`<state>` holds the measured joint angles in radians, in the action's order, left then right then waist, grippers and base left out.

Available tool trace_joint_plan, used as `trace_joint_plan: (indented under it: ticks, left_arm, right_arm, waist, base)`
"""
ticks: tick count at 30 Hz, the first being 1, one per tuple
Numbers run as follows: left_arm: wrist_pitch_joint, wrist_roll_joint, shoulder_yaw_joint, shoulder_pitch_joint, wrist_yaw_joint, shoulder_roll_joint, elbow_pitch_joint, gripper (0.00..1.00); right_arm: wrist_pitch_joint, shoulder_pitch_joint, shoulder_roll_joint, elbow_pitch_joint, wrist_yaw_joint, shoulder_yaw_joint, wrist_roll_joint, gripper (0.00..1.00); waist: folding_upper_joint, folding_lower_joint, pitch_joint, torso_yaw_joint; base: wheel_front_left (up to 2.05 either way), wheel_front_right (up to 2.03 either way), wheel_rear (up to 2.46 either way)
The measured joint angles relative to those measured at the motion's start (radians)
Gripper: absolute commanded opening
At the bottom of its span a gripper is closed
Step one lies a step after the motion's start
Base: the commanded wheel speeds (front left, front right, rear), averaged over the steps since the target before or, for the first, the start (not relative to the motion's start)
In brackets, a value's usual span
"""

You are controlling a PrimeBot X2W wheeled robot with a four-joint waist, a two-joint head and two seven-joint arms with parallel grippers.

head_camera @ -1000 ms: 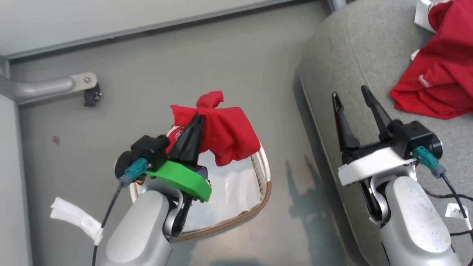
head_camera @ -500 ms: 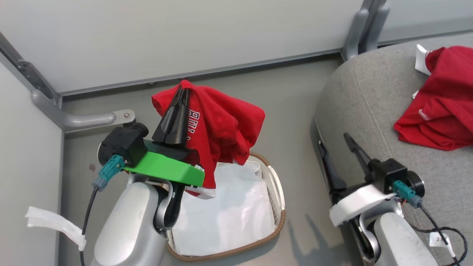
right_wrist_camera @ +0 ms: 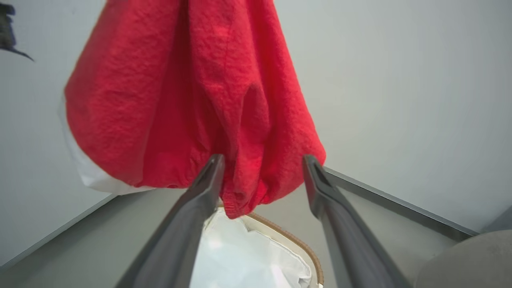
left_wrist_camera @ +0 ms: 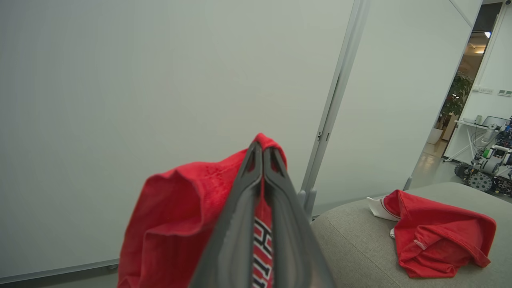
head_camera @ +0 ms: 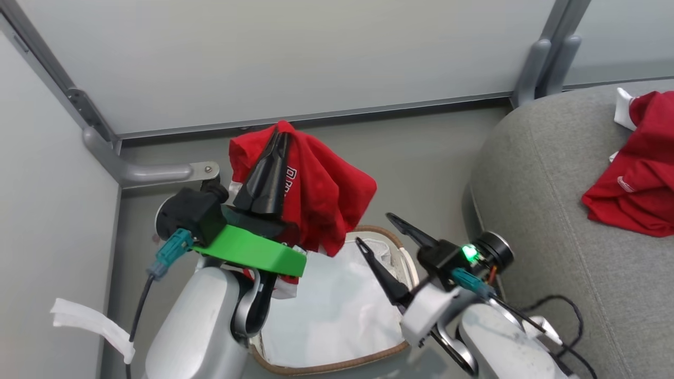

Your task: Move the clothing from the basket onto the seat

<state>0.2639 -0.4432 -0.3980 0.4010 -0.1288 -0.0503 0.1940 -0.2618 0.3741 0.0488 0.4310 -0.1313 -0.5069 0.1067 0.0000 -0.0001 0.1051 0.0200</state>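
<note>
Red jersey point(head_camera: 326, 195) is held up above the basket point(head_camera: 326, 368), pinched at its top btwn the closed fingers of the left gripper point(head_camera: 278, 138), arm raised w/ fingers aimed at the far wall. Right gripper point(head_camera: 375, 228) is spread open & empty, near the hanging hem, over the white liner point(head_camera: 337, 316). Further right, a second red garment point(head_camera: 637, 195) is laid on the grey sofa point(head_camera: 553, 237).

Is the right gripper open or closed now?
Open. The right gripper shows its two fingers well apart in its wrist view; the red jersey, clamped in the left gripper, hangs near their tips, not pinched.
</note>
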Motion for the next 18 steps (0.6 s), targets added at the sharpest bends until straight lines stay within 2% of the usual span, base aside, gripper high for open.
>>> trace_joint_plan:
  ticks: [7, 12, 13, 14, 15, 18]
  left_arm:
    - [0.0, -0.007, -0.061, 0.013, 0.0, 0.0, -0.015, 0.0]
    - [0.0, -0.033, -0.106, 0.03, 0.0, 0.0, -0.026, 0.0]
    - [0.0, -0.039, -0.118, 0.031, 0.0, 0.0, -0.027, 0.0]
    - [0.0, -0.042, -0.128, 0.032, 0.0, 0.0, -0.027, 0.0]
    - [0.0, -0.049, -0.135, 0.034, 0.0, 0.0, -0.027, 0.0]
    - [0.0, -0.054, -0.151, 0.042, 0.0, 0.001, -0.027, 0.0]
  right_arm:
    - [0.0, 0.154, 0.0, 0.097, 0.0, -0.121, 0.02, 1.0]
    - [0.0, 0.219, -0.001, 0.15, 0.0, -0.157, 0.028, 1.0]
    - [0.0, 0.228, -0.001, 0.163, 0.0, -0.157, 0.026, 0.97]
    - [0.0, 0.235, -0.001, 0.176, 0.0, -0.156, 0.027, 0.63]
    - [0.0, 0.236, 0.0, 0.191, 0.0, -0.156, 0.037, 0.0]
    - [0.0, 0.236, 0.0, 0.212, 0.0, -0.158, 0.078, 0.0]
  waist:
    - [0.0, 0.0, 0.018, 0.042]
    - [0.0, 0.0, 0.032, 0.074]
    - [0.0, 0.0, 0.034, 0.081]
    - [0.0, 0.0, 0.036, 0.088]
    - [0.0, 0.0, 0.038, 0.094]
    - [0.0, 0.0, 0.04, 0.111]
  base:
    - [0.0, 0.0, 0.0]
    - [0.0, 0.0, 0.0]
    - [0.0, 0.0, 0.0]
    - [0.0, 0.0, 0.0]
    - [0.0, 0.0, 0.0]
    - [0.0, 0.0, 0.0]
